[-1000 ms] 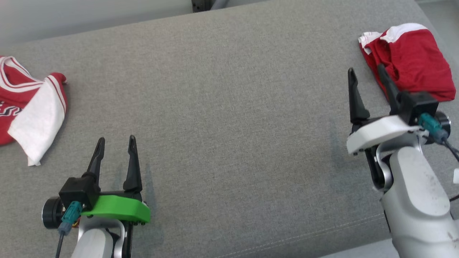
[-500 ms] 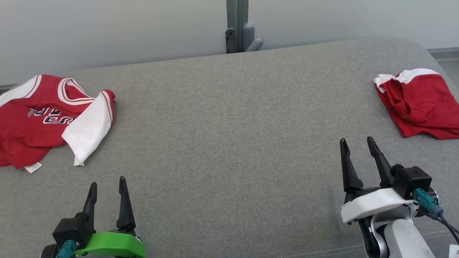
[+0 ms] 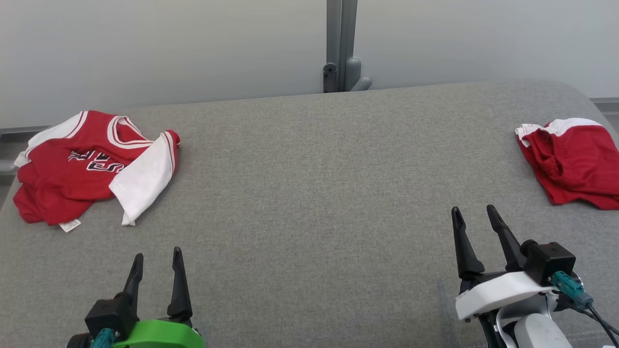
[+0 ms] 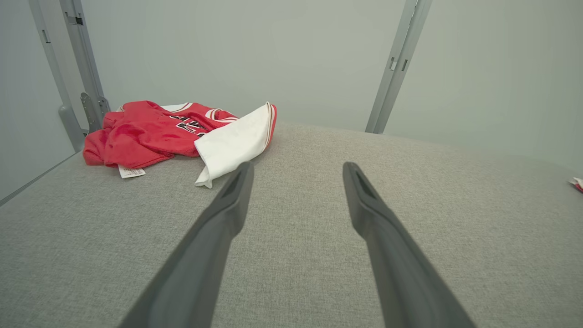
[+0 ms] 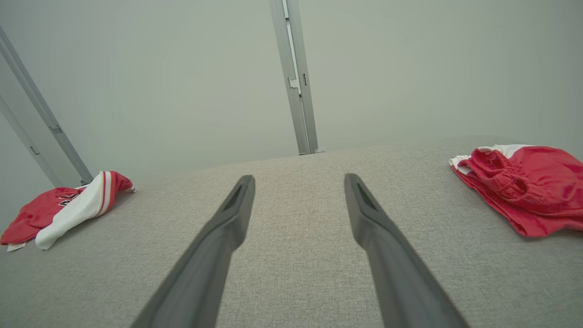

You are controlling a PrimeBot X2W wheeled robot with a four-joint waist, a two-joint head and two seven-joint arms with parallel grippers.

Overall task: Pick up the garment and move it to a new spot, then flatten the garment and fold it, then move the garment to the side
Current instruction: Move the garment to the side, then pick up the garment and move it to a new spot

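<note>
Hovering low over the near edge of the grey fabric tabletop (image 3: 309, 193), the left gripper (image 3: 157, 253) and right gripper (image 3: 473, 209) hold their fingers released and empty, with a crumpled red-and-white jersey (image 3: 72, 174) at its far-left corner and folded red shorts (image 3: 575, 164) at its right edge.

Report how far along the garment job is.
Done, apparently: the shorts lie in a compact bundle at the right edge of the cushion. In hand: nothing; the left gripper and right gripper are open and empty over bare cushion. Left: the jersey lies crumpled at the left, its white sleeve flopped out, so picking up, flattening, folding and moving aside remain.
</note>
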